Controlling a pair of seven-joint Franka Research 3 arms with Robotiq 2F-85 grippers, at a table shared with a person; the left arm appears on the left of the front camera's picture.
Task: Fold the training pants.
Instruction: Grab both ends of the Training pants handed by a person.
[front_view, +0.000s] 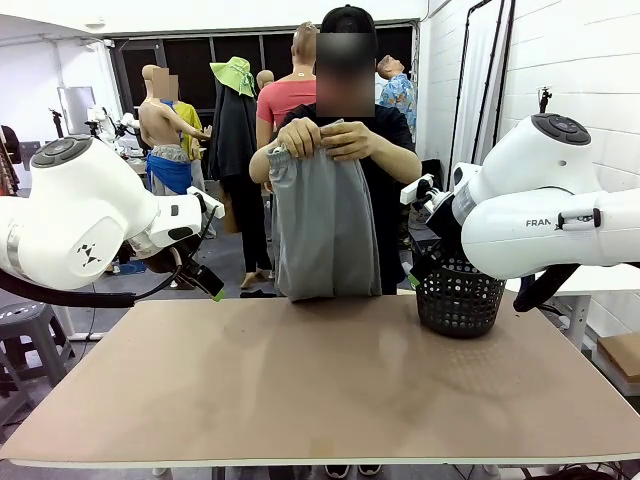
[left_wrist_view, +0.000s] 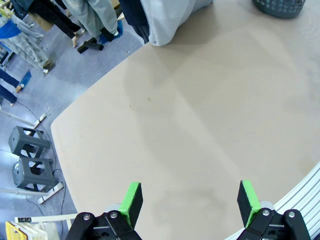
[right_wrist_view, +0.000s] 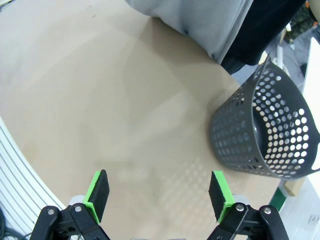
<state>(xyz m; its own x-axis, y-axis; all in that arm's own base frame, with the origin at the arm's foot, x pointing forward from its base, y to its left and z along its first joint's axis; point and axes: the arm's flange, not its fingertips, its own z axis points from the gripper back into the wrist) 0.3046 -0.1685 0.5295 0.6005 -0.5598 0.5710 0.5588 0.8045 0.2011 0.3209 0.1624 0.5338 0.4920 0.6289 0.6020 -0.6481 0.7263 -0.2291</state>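
Training pants (front_view: 325, 225) hang upright at the far edge of the surface (front_view: 320, 390). The person's hands (front_view: 340, 140) grip them at the waistband, chest high, with the legs together. The lower end reaches the far edge; I cannot tell whether it rests there. A black mesh basket (front_view: 458, 295) stands near the pants, on the robot's right.

Robot's left hand (left_wrist_view: 190, 195): fingers spread wide, nothing between them, above bare surface on the left. Robot's right hand (right_wrist_view: 159, 189): also spread and empty, near the basket.

Judgement: folding not yet begun on the surface; the step in hand is getting the pants laid flat.

- Hold both arms back until the cloth lies down.
- Take hem corners, one per hand, pinching all layers of the soft jersey.
- Pull evenly to avoid skew.
- Keep the right arm off the basket.
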